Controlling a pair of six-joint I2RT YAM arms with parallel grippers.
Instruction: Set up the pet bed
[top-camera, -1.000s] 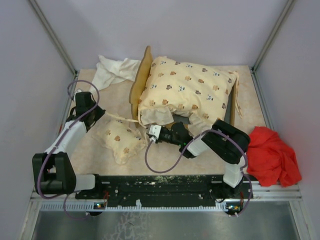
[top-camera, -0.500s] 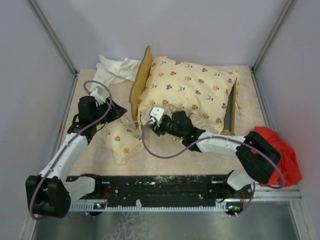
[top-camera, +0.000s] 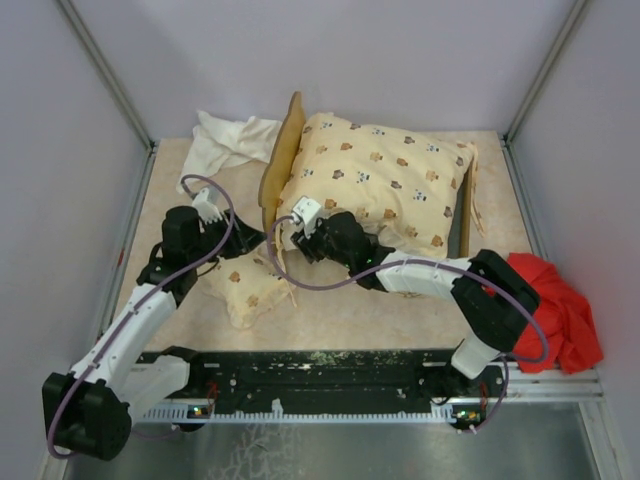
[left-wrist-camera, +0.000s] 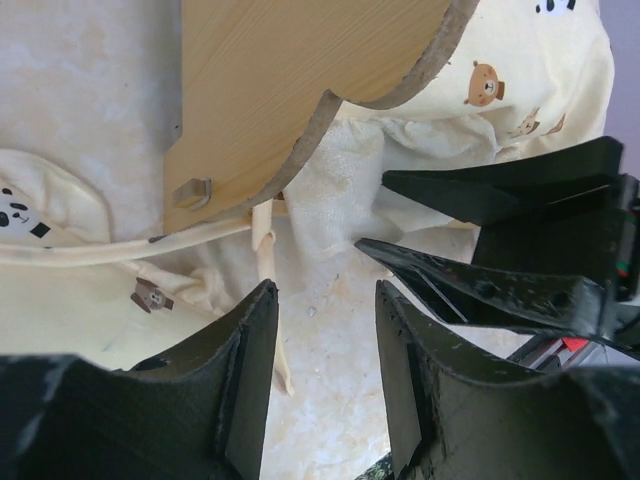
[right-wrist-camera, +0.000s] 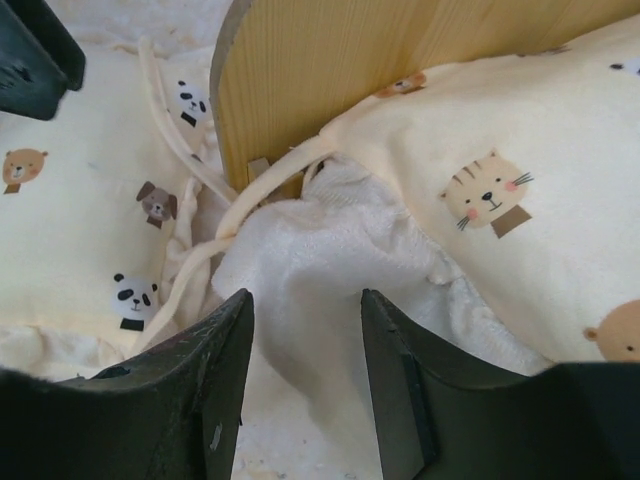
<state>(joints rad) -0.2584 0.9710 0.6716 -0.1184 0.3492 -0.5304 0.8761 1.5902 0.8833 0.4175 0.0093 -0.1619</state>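
Where pale grey walls (top-camera: 400, 60) close in on three sides, the beige marbled desk (top-camera: 340, 322) carries the bed frame (top-camera: 283, 160) toward the back. The cushion (top-camera: 385, 180) lies tilted over it, and the small pillow (top-camera: 245, 285) sits just beside its near end. The left hand (left-wrist-camera: 322, 300) and right hand (right-wrist-camera: 305, 305) both stand apart, gripping nothing. A white cloth (top-camera: 225, 140) lies back left, a red cloth (top-camera: 560, 315) at the right edge.

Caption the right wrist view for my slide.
Open right gripper facing cream animal-print cushion beside light-yellow wooden headboard.
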